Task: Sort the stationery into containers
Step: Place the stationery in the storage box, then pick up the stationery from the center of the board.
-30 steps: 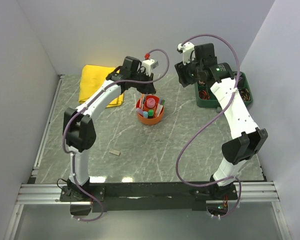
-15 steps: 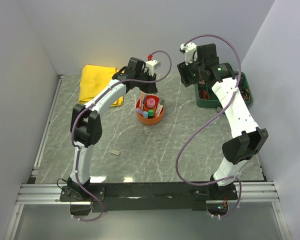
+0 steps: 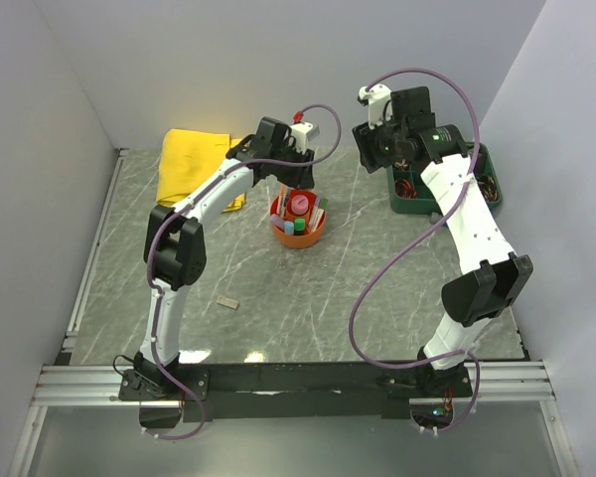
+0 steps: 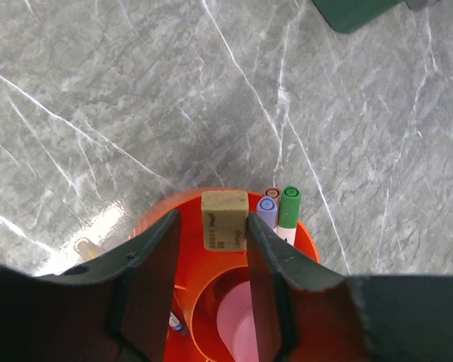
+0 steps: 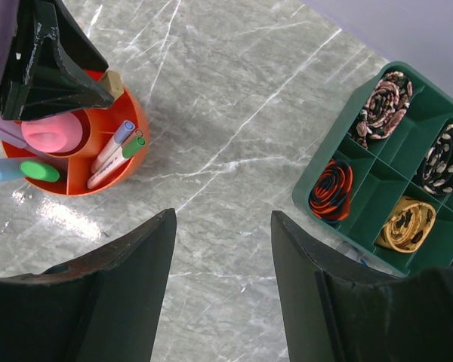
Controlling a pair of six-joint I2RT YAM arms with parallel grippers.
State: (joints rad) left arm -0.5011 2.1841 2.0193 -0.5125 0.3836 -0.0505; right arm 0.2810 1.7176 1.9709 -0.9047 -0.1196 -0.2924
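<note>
Left wrist, unlike top external: tan eraser (image 4: 225, 220) upright in orange bowl (image 4: 306, 240), free within released left hand (image 4: 211, 223).

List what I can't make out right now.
- Top view: left end effector covers the bowl's far side.
- Left wrist view: fingers hide the bowl's side compartments.
- Top view: loose tan block, too small to identify.
- Right wrist view: green tray cut by the edge.

Tan eraser block (image 4: 225, 220) between the black fingers (image 4: 155, 271) of the left gripper (image 4: 212, 217), bright orange organiser bowl (image 4: 306, 237) under them, green-capped marker (image 4: 289, 204) and lilac-capped marker (image 4: 266, 211) just right of the fingers, pink cap (image 4: 238, 332) nearer the wrist, grey white-veined marble table (image 4: 136, 98), dark green tray (image 4: 355, 11) beyond.
</note>
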